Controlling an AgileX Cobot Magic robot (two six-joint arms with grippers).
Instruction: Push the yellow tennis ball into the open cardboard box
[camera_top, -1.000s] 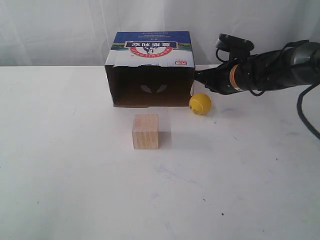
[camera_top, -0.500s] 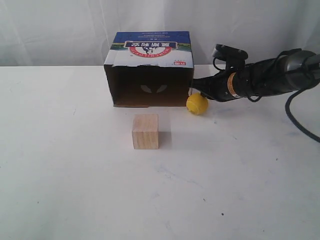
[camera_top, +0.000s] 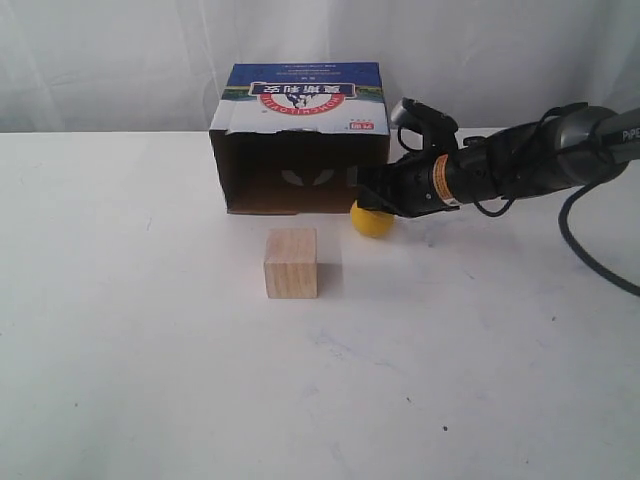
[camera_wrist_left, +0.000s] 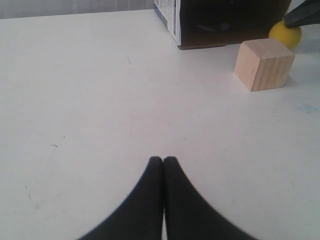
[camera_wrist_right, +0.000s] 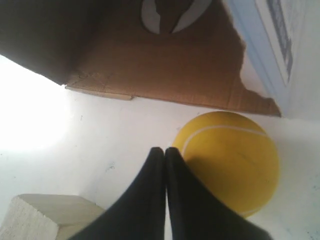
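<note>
The yellow tennis ball (camera_top: 371, 222) rests on the white table just outside the right front corner of the open cardboard box (camera_top: 300, 140), whose dark opening faces the camera. My right gripper (camera_top: 368, 198) is shut and empty, its tip against the ball's upper side. In the right wrist view the ball (camera_wrist_right: 232, 160) lies beside the closed right gripper (camera_wrist_right: 165, 150), with the box's brown inner wall just beyond. My left gripper (camera_wrist_left: 163, 160) is shut over bare table, far from the ball (camera_wrist_left: 285, 33).
A pale wooden cube (camera_top: 291, 263) stands in front of the box opening, a short way left of the ball; the cube (camera_wrist_left: 263, 63) shows in the left wrist view too. The right arm's cable (camera_top: 585, 240) trails off at right.
The right gripper has swept left, and the ball rolled with it from right of the box's corner to the opening's right edge. The left arm, cube and box stayed still.
</note>
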